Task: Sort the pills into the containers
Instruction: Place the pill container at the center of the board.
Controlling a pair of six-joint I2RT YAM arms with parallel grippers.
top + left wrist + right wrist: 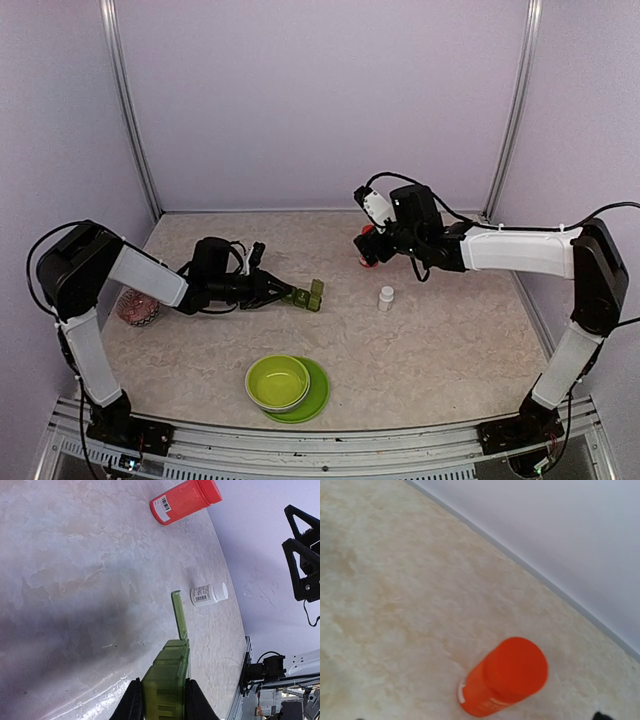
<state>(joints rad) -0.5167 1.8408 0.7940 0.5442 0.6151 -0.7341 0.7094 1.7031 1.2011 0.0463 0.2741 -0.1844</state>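
Now the box (167, 680) is left of the table's (450, 340) middle, clenched in the left jaws, its end lid (179, 615) standing open. Filling looks like the step in hand: next a bottle needs opening and tipping over that compartment. The right jaws hang over the orange bottle (505, 677) nearer the far edge; they are open and empty. It and the white bottle (209, 594) carry barcode labels, print unreadable.
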